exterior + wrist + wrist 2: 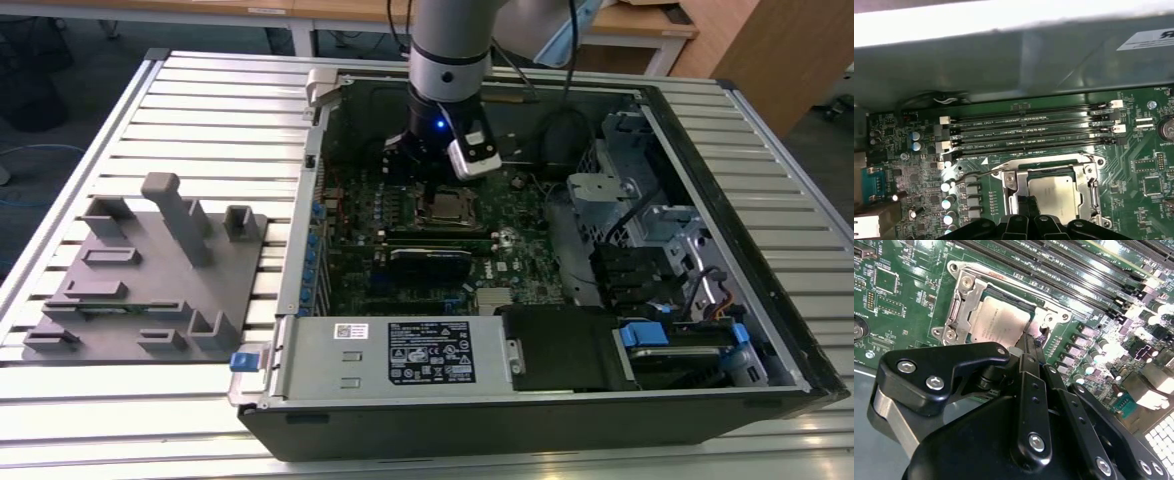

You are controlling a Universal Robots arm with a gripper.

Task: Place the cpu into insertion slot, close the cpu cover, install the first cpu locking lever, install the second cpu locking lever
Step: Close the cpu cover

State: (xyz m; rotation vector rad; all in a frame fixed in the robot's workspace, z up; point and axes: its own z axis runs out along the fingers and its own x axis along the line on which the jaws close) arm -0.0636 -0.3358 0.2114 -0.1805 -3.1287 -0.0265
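The small square silvery cpu (999, 322) lies in the metal-rimmed square insertion slot (956, 267). Long narrow black memory slots (1029, 132) run just beside it.

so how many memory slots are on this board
About 8 memory slots, 4 of them parallel in the first wrist view: one nearest the cpu, the other three stepping outward toward the case wall. The rest lie on the cpu's other side.

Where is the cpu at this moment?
In both wrist views the cpu sits in the insertion slot, framed by the cpu cover, beside the long memory slots, with the gripper at its edge.
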